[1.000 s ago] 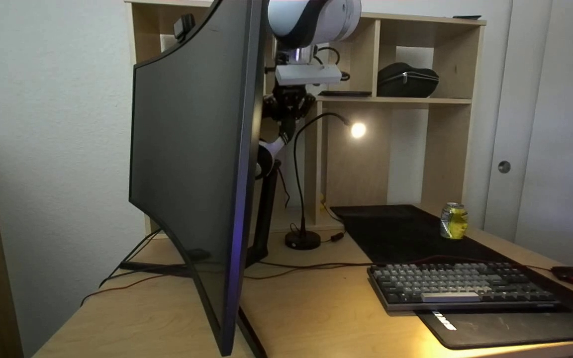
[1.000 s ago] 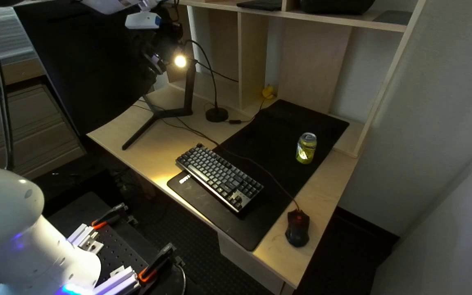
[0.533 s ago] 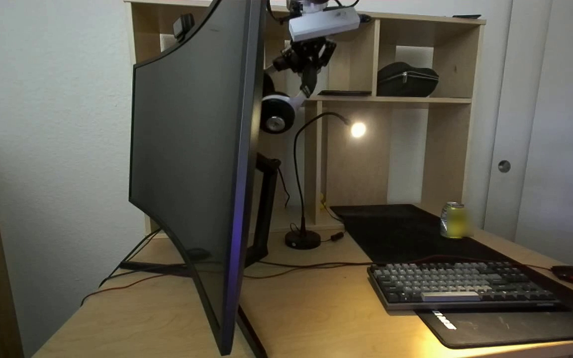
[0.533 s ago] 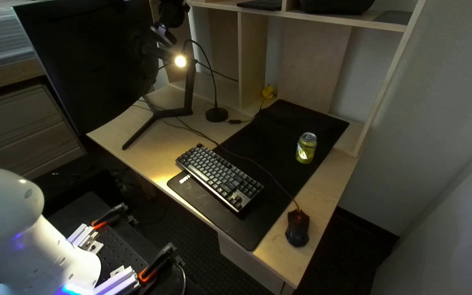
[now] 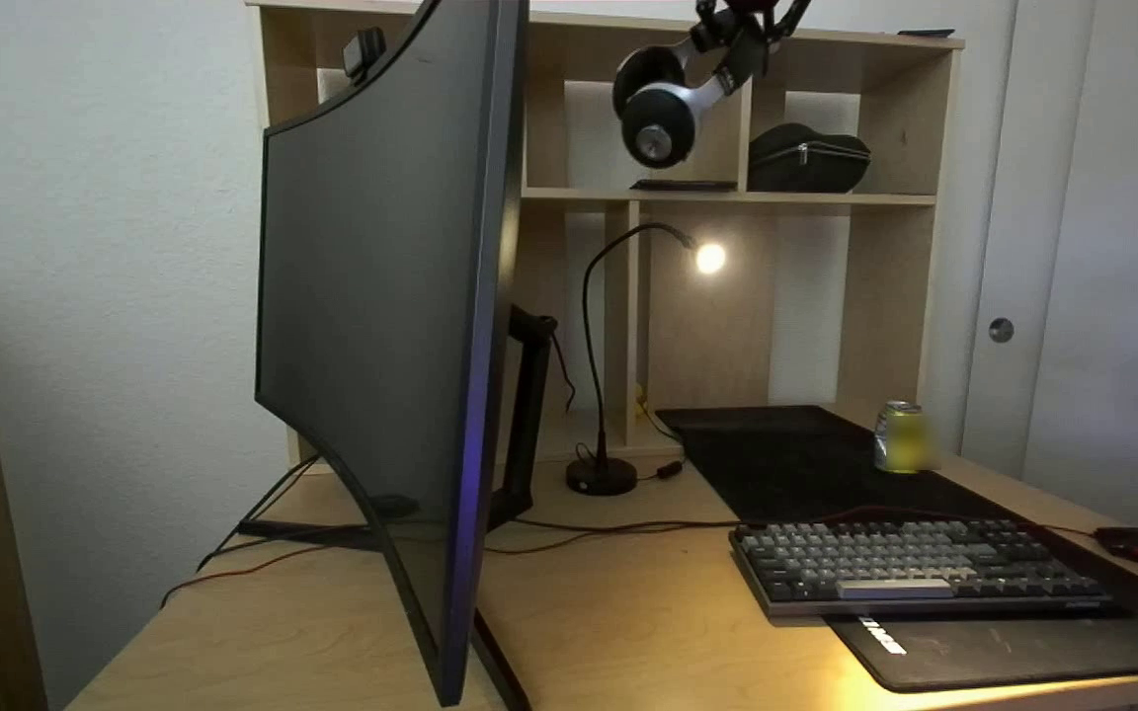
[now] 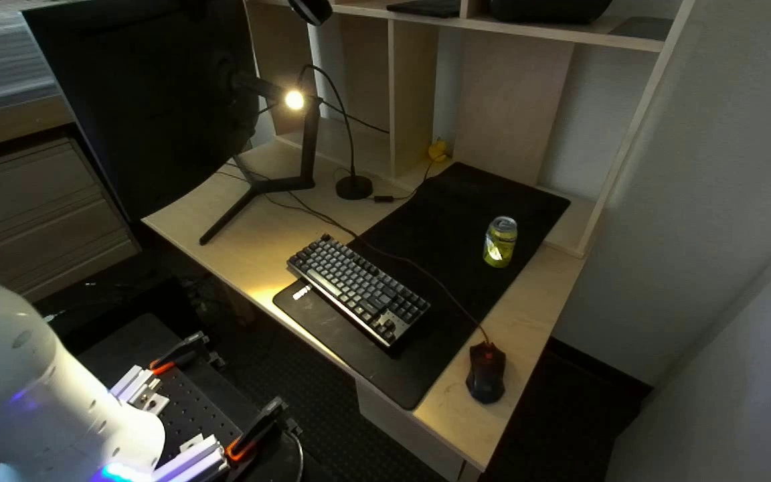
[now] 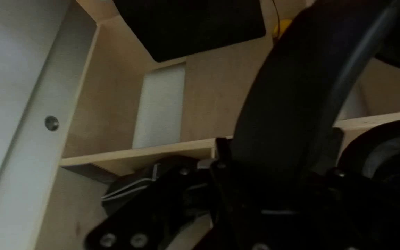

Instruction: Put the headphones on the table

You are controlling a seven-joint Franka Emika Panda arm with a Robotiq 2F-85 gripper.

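Pale wall (image 5: 115, 197) & tan shelf unit (image 5: 885, 296) w/ cubbies rise behind the lamp (image 5: 601, 478), which is lit; its base stands on the table (image 5: 628, 612), a wide light-wood top. I've got the headphones (image 5: 705, 95) up in the air, higher than the lamp in both exterior views & apart from it, off the table. In an exterior view both ear cups (image 5: 659, 126) show over the lamp's bent neck; in an exterior view just a dark bit of the headphones (image 6: 312, 10) pokes in @ the top edge, also above the lamp. My gripper (image 7: 278, 156) is clamped on the headband (image 7: 290, 114), fingers (image 7: 223, 152) one per side, parted abt the headband's width; it slants down from my grip to the ear cups. Wrist view's dark, so fine detail @ my grip is hard to read.

Rest vs. lamp: curved monitor (image 5: 381, 286) near it on one side, black desk mat (image 5: 757, 454) on the other. Keyboard (image 6: 359, 288), partly on the desk mat, is on the lamp's near side in both exterior views. Mouse (image 6: 486, 375) is well apart from the lamp, past the keyboard, on bare wood. Can (image 6: 500, 242) stands upright on the desk mat, well apart from the lamp too. Dark zip case (image 5: 811, 160) sits in a cubby higher than the lamp.
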